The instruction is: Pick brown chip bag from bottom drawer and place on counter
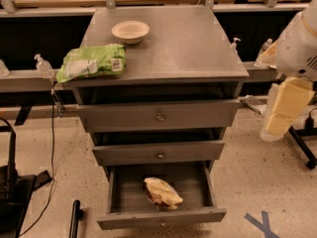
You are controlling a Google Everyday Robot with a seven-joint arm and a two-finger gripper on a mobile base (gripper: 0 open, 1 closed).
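The brown chip bag (162, 192) lies crumpled on the floor of the open bottom drawer (161, 217), near its middle, showing mostly its pale cream-yellow side with a dark brown patch. The grey metal counter (188, 38) is the top of the drawer cabinet. My arm's white and cream segments (290, 90) hang at the right edge, beside the cabinet and well above the drawer. The gripper itself is out of view.
A green chip bag (91, 62) lies on the counter's front left corner and a pale bowl (130, 31) sits at its back. Two drawer fronts with knobs (159, 116) are above the bottom drawer. A black stand (12, 182) is on the floor at left.
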